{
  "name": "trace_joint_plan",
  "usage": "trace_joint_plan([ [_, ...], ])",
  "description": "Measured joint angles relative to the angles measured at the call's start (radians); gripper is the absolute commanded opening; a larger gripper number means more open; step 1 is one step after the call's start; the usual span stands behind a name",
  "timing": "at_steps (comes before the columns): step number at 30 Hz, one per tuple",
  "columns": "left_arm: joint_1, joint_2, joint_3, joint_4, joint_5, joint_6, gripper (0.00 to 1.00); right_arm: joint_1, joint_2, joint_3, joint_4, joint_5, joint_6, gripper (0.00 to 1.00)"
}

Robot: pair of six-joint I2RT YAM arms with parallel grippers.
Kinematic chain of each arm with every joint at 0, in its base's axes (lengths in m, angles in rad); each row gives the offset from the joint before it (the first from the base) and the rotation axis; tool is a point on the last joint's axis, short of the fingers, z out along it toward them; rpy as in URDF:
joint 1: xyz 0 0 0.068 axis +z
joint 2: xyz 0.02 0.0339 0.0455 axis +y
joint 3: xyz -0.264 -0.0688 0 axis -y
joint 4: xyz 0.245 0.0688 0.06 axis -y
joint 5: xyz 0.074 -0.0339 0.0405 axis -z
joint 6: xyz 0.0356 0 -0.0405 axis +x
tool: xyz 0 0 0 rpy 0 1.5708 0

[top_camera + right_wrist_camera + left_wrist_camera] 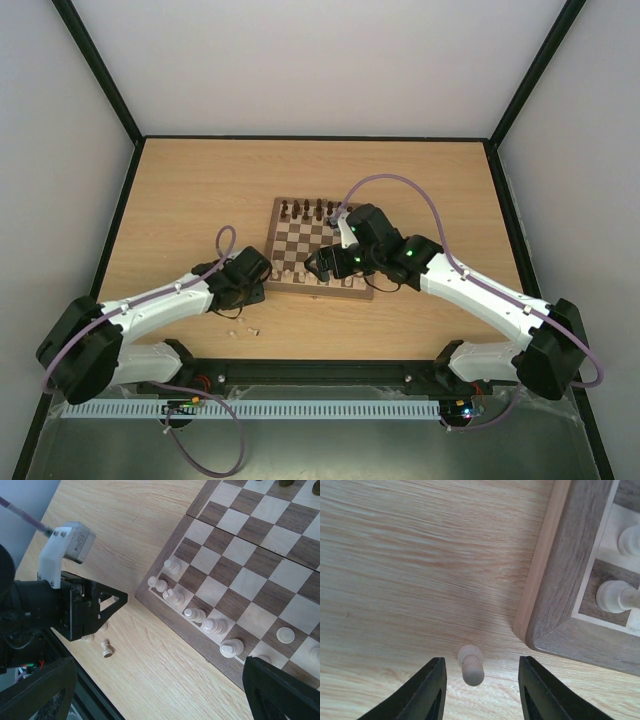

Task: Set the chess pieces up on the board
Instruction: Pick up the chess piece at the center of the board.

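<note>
Looking down from overhead, the board [300, 243] sits on the wooden table [190, 200]. Dark pieces [305, 209] line its far edge and a row of pale chess pieces [292, 272] runs along its near edge. A few more pale ones [241, 328] lie loose on the wood off the board's near left corner. The left gripper [252, 288] hangs low just outside that corner. The right gripper [320, 265] is over the board's near edge.

From the left wrist, the black fingers [432, 692] stand apart, released. One pale pawn [471, 665] rests on the table between them, touching neither. The board's corner is just beyond, with two pale pieces [612, 596] on its squares.

From the right wrist, the jaws are spread wide and grasp nothing, hovering above the table just off the board's near edge. About seven pale pieces follow the board's edge squares. Another loose pawn [106, 648] rests off the corner, close beside the left gripper's fingers.
</note>
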Motion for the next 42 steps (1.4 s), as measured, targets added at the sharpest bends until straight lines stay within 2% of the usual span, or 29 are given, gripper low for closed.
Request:
trace_joint_plan([
  [6,0.000,0.032,-0.003,0.032,0.008,0.006,0.35,0.002,0.000,0.000,0.000,0.000,0.000,0.91],
  [16,0.000,0.032,-0.028,0.031,0.008,0.006,0.33,0.003,0.000,0.000,0.000,-0.002,0.000,0.91],
  [22,0.000,0.039,-0.034,0.032,0.008,0.010,0.25,0.003,0.000,0.000,0.001,-0.002,0.000,0.91],
  [26,0.000,0.051,-0.034,0.035,0.007,0.016,0.11,0.003,0.000,0.000,0.001,-0.002,0.000,0.91],
  [37,0.002,0.100,0.012,0.008,-0.006,0.027,0.08,0.004,0.000,0.000,0.002,-0.006,0.000,0.91],
  [42,0.002,0.100,0.158,-0.106,-0.019,0.062,0.09,0.004,-0.004,0.000,0.003,-0.012,0.000,0.91],
])
